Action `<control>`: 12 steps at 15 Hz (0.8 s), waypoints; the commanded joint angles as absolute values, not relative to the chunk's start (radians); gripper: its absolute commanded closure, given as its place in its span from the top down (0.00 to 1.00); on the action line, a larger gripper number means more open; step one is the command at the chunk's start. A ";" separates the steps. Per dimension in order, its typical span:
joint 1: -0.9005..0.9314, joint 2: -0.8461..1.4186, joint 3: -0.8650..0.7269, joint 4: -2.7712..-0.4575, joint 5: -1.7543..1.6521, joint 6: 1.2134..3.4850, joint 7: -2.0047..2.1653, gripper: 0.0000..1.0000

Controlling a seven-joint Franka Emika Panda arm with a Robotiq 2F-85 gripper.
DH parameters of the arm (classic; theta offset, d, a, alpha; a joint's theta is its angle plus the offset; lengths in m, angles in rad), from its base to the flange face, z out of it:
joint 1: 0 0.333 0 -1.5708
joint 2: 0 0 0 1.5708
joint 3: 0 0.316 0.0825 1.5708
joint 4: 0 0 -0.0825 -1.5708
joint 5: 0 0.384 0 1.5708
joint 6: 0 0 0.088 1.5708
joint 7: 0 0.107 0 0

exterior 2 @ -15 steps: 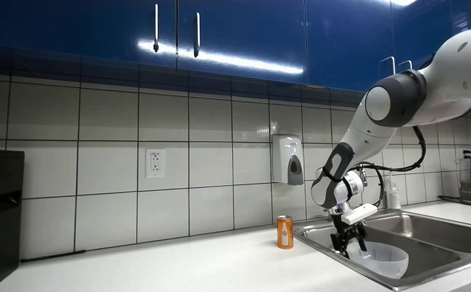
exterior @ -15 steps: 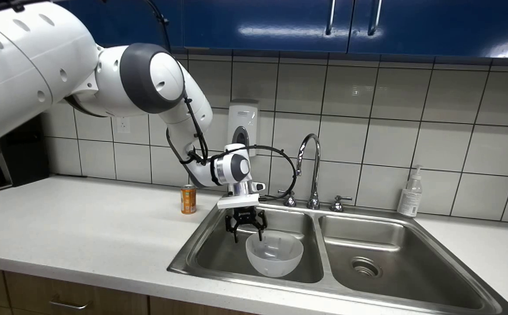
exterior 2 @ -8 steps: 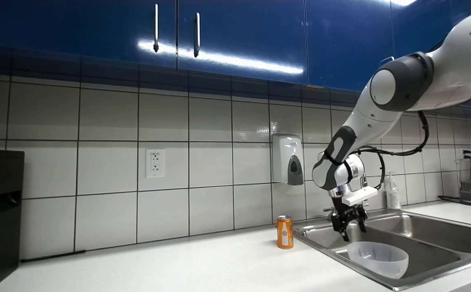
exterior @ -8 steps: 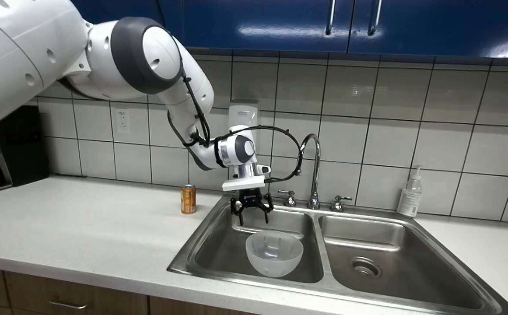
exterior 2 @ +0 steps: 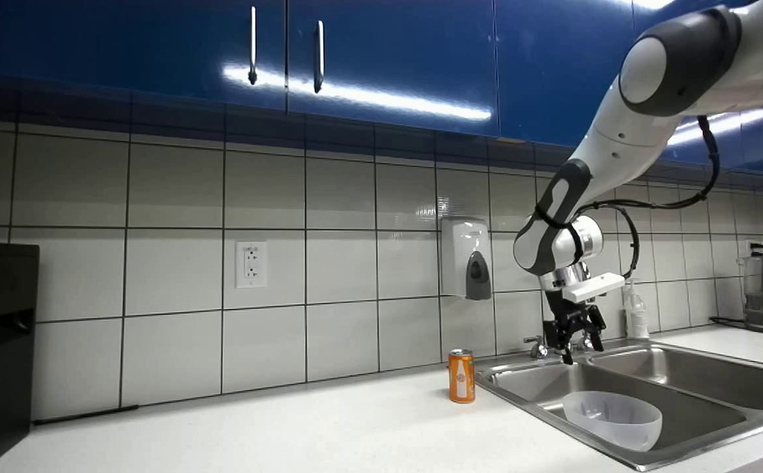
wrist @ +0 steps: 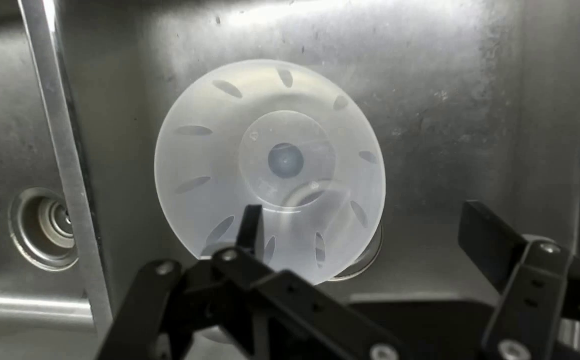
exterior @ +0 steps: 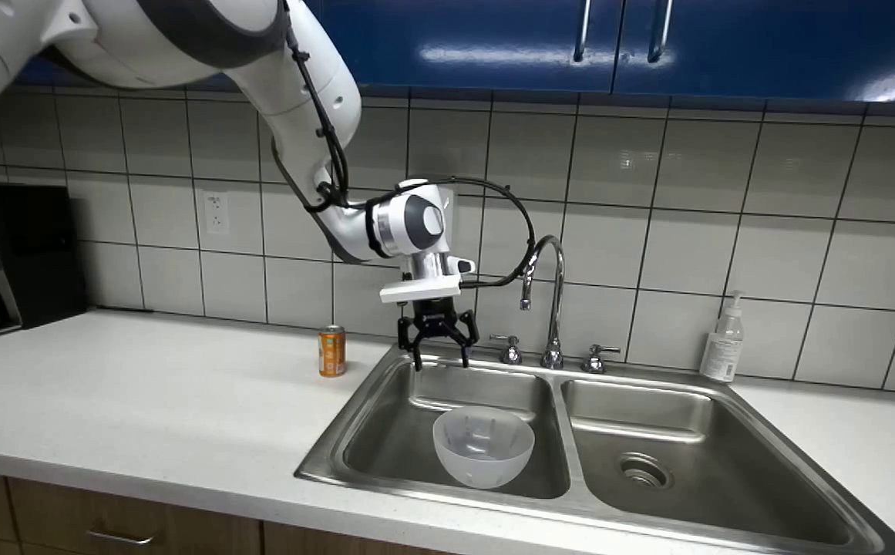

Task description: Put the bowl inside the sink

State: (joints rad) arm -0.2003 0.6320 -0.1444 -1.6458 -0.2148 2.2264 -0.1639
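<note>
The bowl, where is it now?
In an exterior view, the bowl sits in the sink's left basin, left of the divider, with the open gripper higher up, apart from it.

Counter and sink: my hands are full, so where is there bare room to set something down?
The counter is bare between the coffee machine and the orange can. Crowded: the basin where the bowl sits with the gripper hanging above. The other basin is bare around its drain.

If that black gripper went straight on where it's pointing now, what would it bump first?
Probably the bowl: the gripper points down at the sink, and in the wrist view one finger overlaps the bowl. Depth is unclear, so it might miss.
</note>
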 commanded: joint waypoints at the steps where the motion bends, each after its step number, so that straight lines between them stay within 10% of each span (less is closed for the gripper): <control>1: -0.173 0.423 -0.147 -1.887 -0.212 2.263 -0.113 1.00; 12: -0.057 -0.048 -0.102 -2.467 -0.247 2.298 -0.022 1.00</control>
State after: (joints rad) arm -0.0760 0.1241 -0.1267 -2.2719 -0.2168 2.2613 -0.0670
